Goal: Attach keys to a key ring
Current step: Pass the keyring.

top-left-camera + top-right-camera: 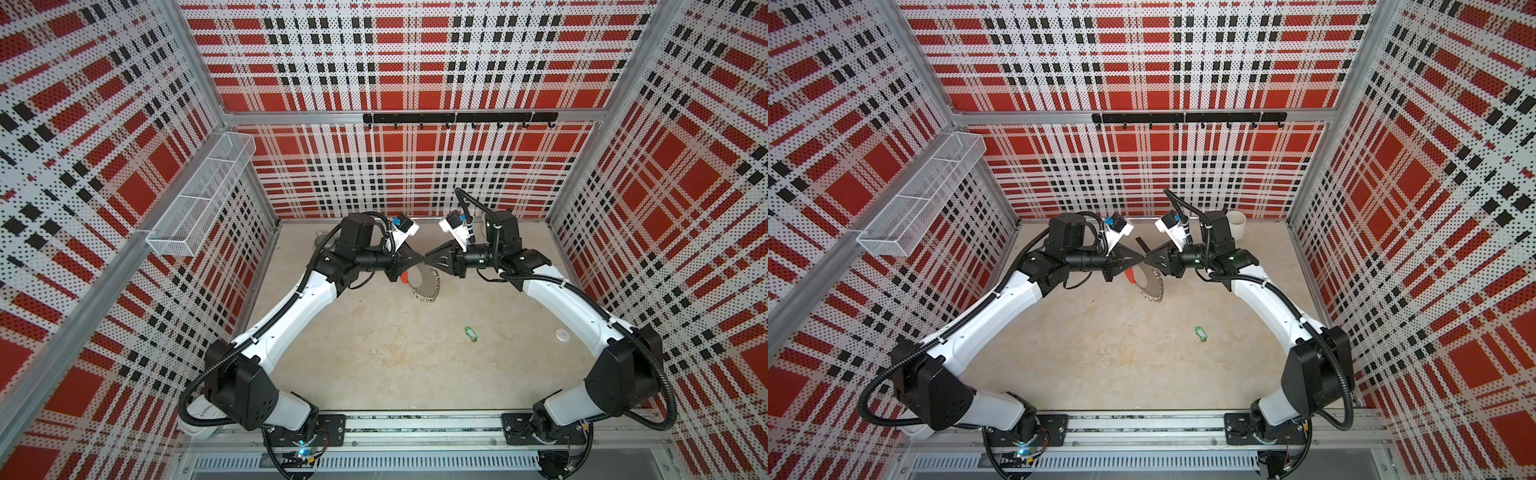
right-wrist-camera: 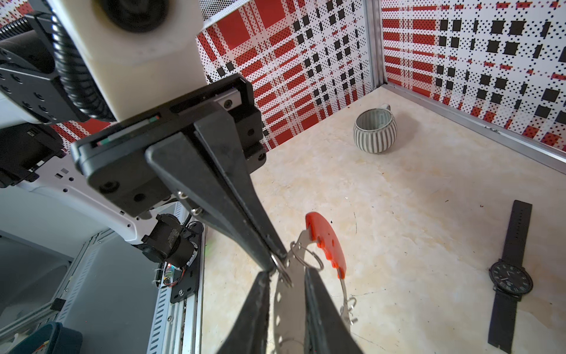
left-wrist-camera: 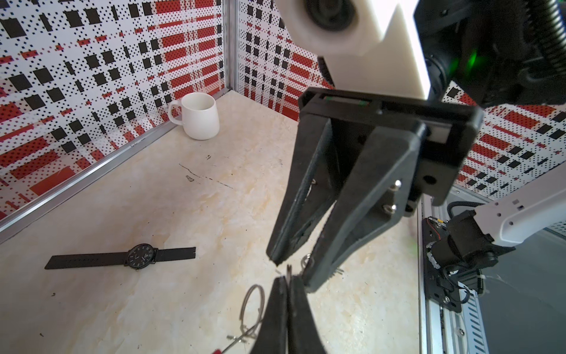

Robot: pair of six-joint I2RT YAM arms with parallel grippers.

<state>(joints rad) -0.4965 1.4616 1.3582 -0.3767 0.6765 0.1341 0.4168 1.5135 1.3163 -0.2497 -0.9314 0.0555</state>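
**Key ring held up between two grippers, green tag lying on the table**

We see the left gripper (image 1: 419,259) clenched on the edge of the key ring (image 1: 426,284), right at its fringe of small silver rings (image 1: 432,293). The dark-grey loop hangs clear of the table (image 1: 374,353), with its red arc (image 2: 326,242) beside that gripper. The right gripper (image 1: 430,259) meets it tip to tip, jaws parted on either side of the flat band, and we see no firm pinch. We judge the loop is lifted so the fringe dangles free and the second gripper has room to steady it or work a ring open. The green key tag (image 1: 471,333) lies unheld on the table, well apart toward the right arm, so we judge nothing is attached yet. The black wristwatch (image 3: 141,256) lies off to one side.
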